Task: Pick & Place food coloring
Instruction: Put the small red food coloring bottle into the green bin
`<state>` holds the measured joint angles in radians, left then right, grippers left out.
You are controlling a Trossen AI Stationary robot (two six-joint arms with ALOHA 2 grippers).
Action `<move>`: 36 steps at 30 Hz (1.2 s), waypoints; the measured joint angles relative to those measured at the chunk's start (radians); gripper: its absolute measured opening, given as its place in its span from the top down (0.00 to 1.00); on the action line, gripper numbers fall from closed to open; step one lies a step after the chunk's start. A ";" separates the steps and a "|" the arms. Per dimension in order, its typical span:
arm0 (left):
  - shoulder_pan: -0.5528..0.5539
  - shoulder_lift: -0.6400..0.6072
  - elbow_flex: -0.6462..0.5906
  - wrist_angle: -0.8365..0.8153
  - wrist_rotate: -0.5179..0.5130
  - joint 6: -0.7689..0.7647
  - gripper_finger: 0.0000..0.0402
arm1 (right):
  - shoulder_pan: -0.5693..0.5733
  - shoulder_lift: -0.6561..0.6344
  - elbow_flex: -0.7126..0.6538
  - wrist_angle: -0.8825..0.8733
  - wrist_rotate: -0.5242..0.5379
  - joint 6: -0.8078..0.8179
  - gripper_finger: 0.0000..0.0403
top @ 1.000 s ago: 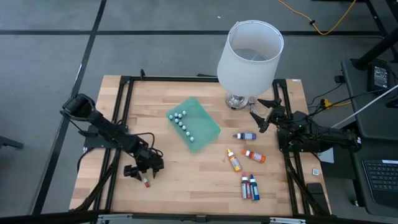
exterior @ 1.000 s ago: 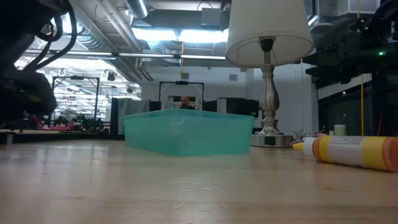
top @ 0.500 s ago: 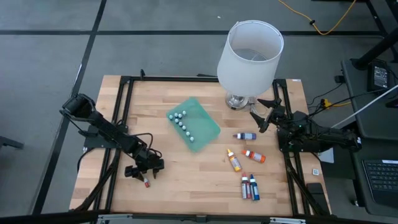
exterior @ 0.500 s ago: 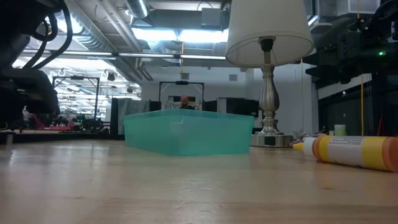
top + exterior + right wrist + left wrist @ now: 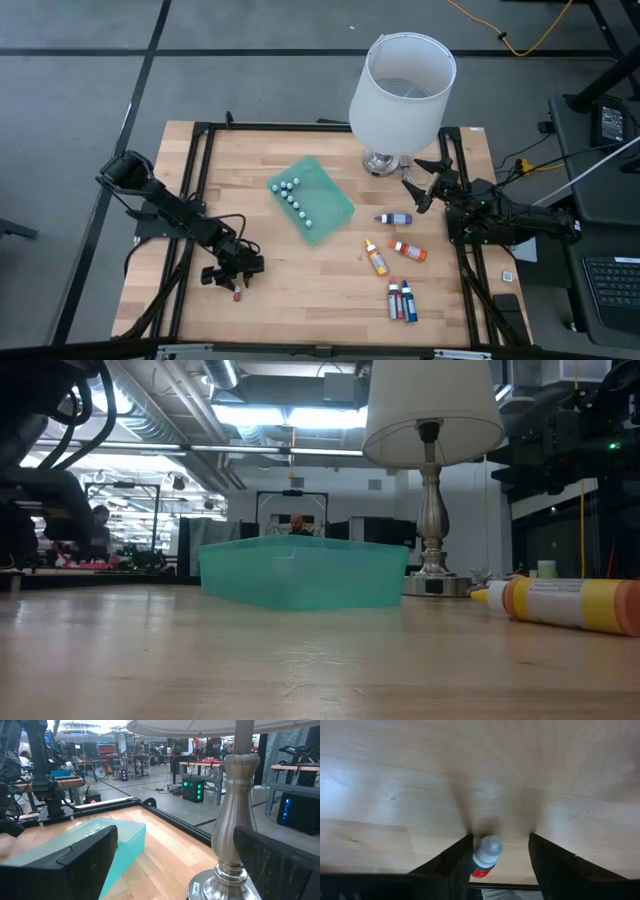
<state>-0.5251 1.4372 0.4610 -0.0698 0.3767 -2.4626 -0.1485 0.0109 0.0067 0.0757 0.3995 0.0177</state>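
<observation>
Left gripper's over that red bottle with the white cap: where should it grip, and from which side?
Probably from straight above, on the red body below the cap. The red bottle lies flat on the table, already between the open left gripper fingers, which straddle its width.

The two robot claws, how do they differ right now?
The left gripper is down at the tabletop with a red bottle between its open fingers; the right gripper is open too, but holds nothing, beside the lamp. The left is near the table's front; the right is farther back.

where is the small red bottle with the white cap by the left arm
In the high view the small red white-capped bottle lies near the table's front-left, between the left gripper's open fingers.
</observation>
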 joint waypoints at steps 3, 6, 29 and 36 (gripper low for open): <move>0.000 0.000 0.000 0.000 0.000 0.004 0.57 | 0.000 0.000 0.000 0.000 0.000 0.000 0.02; 0.000 0.000 0.000 0.001 0.000 0.006 0.59 | 0.000 0.000 0.000 0.000 0.000 0.000 0.02; 0.032 0.000 -0.006 0.018 0.023 0.317 0.61 | 0.000 0.000 0.000 0.000 0.000 0.000 0.02; 0.085 -0.003 -0.006 0.003 0.033 0.602 0.61 | 0.000 0.000 0.000 0.000 0.000 0.000 0.02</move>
<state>-0.4403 1.4346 0.4553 -0.0671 0.4102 -1.8602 -0.1485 0.0109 0.0067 0.0757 0.3992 0.0177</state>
